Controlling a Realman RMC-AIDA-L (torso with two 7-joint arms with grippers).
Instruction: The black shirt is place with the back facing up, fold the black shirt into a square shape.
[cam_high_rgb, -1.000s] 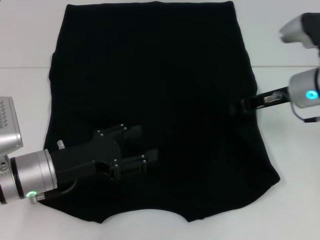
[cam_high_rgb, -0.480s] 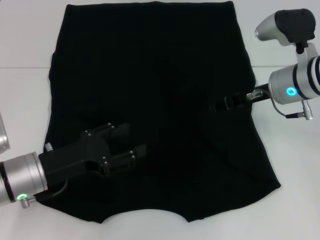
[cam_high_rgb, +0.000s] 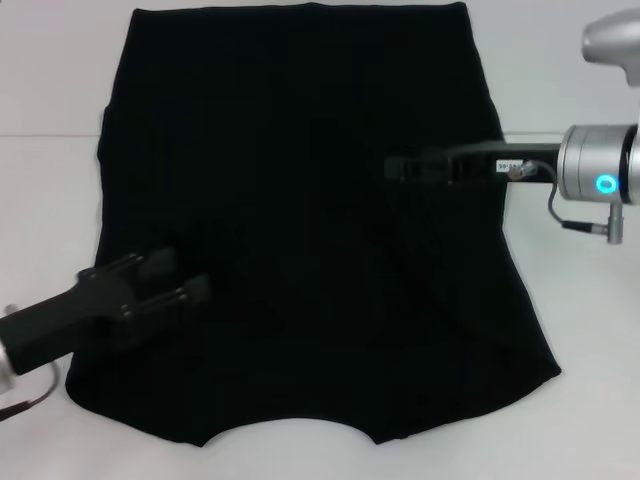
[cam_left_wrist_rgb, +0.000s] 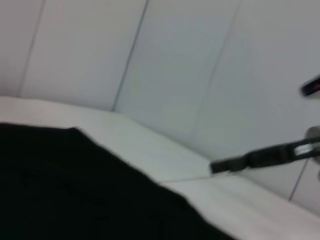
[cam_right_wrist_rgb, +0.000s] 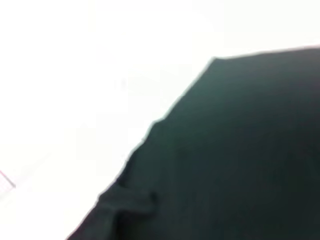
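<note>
The black shirt (cam_high_rgb: 310, 220) lies spread flat on the white table, plain side up, its curved neck edge nearest me. My left gripper (cam_high_rgb: 175, 280) hovers over the shirt's near left part, open, with nothing between its fingers. My right gripper (cam_high_rgb: 400, 166) reaches in from the right, level, over the shirt's right half. It is seen edge-on, so how it stands is hidden. In the left wrist view the shirt (cam_left_wrist_rgb: 75, 195) fills the lower part and the right gripper (cam_left_wrist_rgb: 220, 164) shows far off. The right wrist view shows the shirt (cam_right_wrist_rgb: 240, 150) against the table.
The white table (cam_high_rgb: 60, 80) shows bare strips to the left and right of the shirt, with a seam line running across it. A pale panelled wall (cam_left_wrist_rgb: 175, 75) stands behind the table in the left wrist view.
The left gripper has drawn back to the left along the shirt's near part. The right gripper has swung up and reached further left over the shirt's right half.
</note>
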